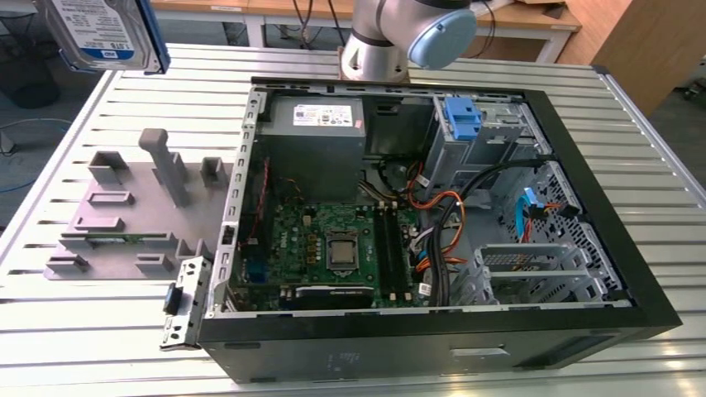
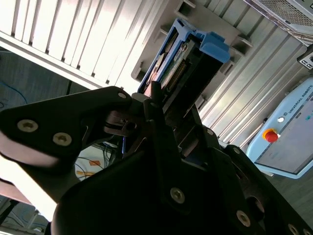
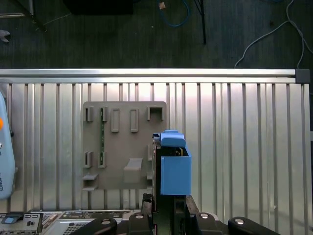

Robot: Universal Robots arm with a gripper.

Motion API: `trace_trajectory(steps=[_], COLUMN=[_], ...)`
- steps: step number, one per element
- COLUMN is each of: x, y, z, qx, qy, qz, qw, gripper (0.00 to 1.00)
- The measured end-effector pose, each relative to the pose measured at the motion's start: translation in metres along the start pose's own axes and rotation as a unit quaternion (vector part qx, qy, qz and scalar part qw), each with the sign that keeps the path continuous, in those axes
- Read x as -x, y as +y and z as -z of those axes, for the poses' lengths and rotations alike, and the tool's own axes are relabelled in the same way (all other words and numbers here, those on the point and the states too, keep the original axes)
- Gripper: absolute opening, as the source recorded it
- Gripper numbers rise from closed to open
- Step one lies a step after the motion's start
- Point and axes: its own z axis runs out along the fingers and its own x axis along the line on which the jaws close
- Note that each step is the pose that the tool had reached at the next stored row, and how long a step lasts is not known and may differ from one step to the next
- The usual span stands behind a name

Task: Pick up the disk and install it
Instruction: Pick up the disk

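Pickup looks done: the gripper (image 3: pixel 168 199) is clamped on the disk (image 3: pixel 175 169), holding it in the air above the grey holder plate (image 3: pixel 117 147), apart from the open PC case (image 1: pixel 441 331). It's not installed yet. Count: one disk, one plate, one case, and one blue bracket (image 1: pixel 461 117) inside the case.

One disk (image 1: pixel 105 33) — one case (image 1: pixel 419 351), one fixture (image 1: pixel 144 213)

Exterior view high over slatted metal desk (image 1: pixel 99 364) shared by all 3, first wrist view straight down, second wrist view close along black gripper (image 2: pixel 168 105)
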Motion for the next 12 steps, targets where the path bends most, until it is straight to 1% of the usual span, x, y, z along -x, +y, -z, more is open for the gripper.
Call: trace_trajectory(steps=[7,12], x=[0.0002,0.0002], y=[-0.0052,-0.0054], z=[0.0,0.0001], qx=[0.0,0.0], qy=[-0.0001,-0.0001], qz=[0.0,0.0], qw=[1.0,1.0], gripper=[0.35,0.35])
